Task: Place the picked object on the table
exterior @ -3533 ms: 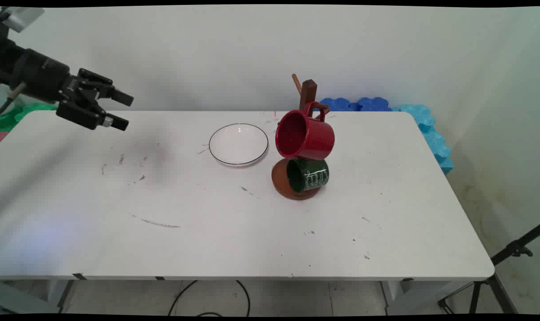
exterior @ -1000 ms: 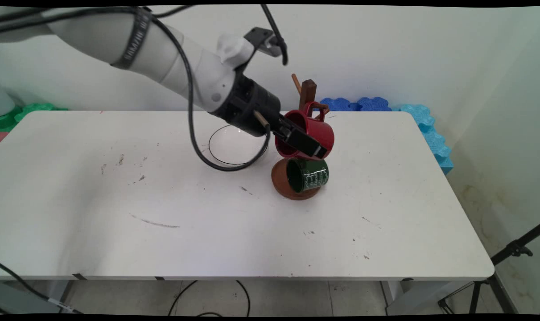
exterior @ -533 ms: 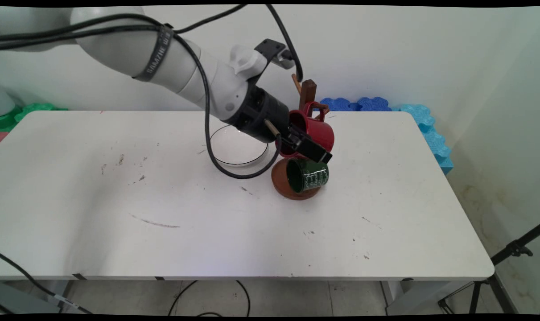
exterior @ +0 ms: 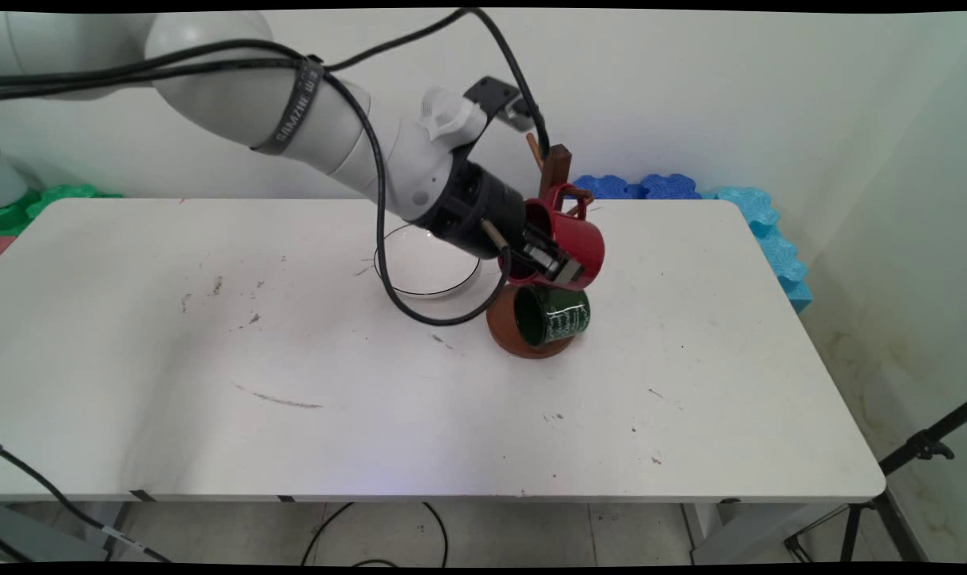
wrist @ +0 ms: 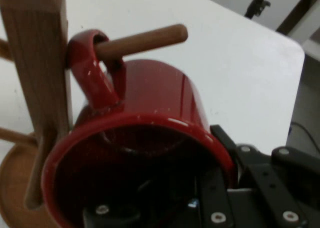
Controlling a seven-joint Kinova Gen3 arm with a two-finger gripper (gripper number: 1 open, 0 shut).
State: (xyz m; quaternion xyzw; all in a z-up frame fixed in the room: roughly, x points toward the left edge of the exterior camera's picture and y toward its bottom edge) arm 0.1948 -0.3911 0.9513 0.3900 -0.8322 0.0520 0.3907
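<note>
The mug rack (exterior: pixel 553 172) is standing on the counter (exterior: pixel 371 399) toward its far side, right of centre, with the plate (exterior: pixel 419 267) lying just to its left. One mug (exterior: pixel 583 239) is hanging by its handle on an upper peg (wrist: pixel 145 40), and a second mug (exterior: pixel 553 315) is hanging right below it, over the rack's base (exterior: pixel 503 327). The gripper (exterior: pixel 553 262) is reaching in from the left across the plate, one of its fingers (exterior: pixel 567 271) lying outside the upper mug's wall and the other inside its mouth.
</note>
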